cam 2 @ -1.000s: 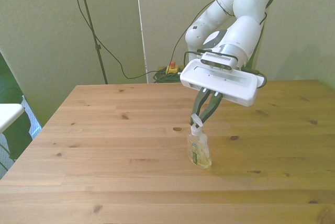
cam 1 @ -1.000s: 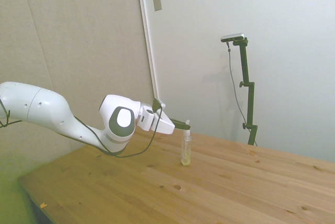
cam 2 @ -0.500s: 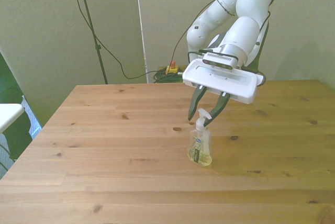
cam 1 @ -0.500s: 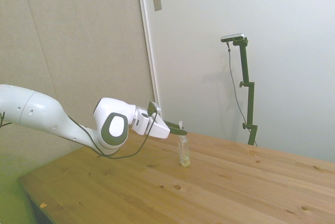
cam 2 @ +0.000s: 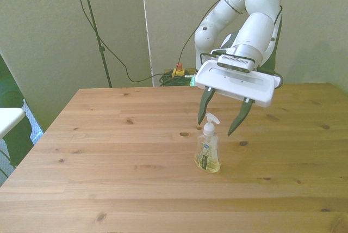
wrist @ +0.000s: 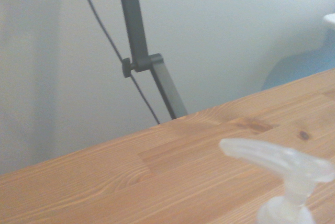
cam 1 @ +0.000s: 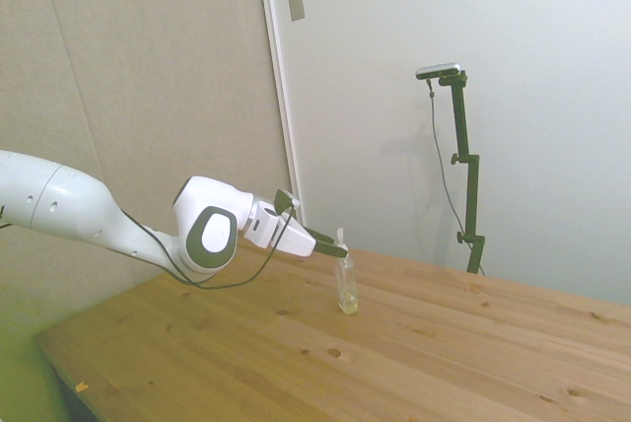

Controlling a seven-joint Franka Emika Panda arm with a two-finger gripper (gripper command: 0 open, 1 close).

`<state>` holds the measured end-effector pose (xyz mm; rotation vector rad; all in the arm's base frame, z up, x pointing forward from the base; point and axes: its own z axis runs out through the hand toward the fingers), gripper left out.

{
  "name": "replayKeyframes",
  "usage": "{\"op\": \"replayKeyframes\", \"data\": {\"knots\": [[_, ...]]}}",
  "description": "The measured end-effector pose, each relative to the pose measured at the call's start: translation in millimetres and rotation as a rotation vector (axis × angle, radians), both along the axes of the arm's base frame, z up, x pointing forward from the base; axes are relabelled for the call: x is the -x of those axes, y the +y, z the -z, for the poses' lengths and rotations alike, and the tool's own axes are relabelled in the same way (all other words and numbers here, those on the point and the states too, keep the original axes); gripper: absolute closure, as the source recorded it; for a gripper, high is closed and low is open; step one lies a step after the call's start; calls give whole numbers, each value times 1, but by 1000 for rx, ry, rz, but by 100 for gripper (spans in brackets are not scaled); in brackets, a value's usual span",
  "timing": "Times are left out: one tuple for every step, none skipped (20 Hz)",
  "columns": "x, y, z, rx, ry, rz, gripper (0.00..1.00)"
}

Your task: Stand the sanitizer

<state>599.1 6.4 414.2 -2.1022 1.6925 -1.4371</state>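
Note:
The sanitizer (cam 2: pixel 207 152) stands upright on the wooden table (cam 2: pixel 109 151), a clear slim bottle with pale yellow liquid, a dark green label and a white pump top. It also shows in the side view as the sanitizer (cam 1: pixel 345 287). My gripper (cam 2: pixel 218 123) is open, its dark fingers spread wide on either side of the pump top and touching nothing. In the side view the gripper (cam 1: pixel 333 242) sits just behind the pump. The wrist view holds the blurred pump nozzle (wrist: pixel 280 161) from close by.
The table's far edge (wrist: pixel 157 124) meets a pale wall. Cables and a small yellow and red device (cam 2: pixel 178 71) lie on the floor behind the table. A white object (cam 2: pixel 8 118) juts in at the front view's left.
The fingers, shut on the pump top a second ago, have opened wide and let go. The gripper has drawn back and down a little. The bottle has gone from slightly tilted to upright.

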Motion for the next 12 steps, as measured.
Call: {"op": "replayKeyframes", "data": {"knots": [[-1, 5, 0, -6, 11, -13, 0], [0, 9, -1, -13, 24, -28, 0], [1, 14, -3, -21, 36, -47, 0], [2, 19, -6, -33, 55, -69, 0], [3, 23, -9, -47, 77, -93, 0], [5, 26, -11, -59, 101, -117, 0], [7, 28, -14, -74, 126, -143, 0], [9, 27, -17, -87, 147, -160, 0], [10, 24, -20, -100, 166, -174, 0], [11, 22, -21, -111, 189, -190, 0], [12, 21, -21, -119, 217, -209, 0], [13, 22, -20, -124, 247, -232, 0]]}}
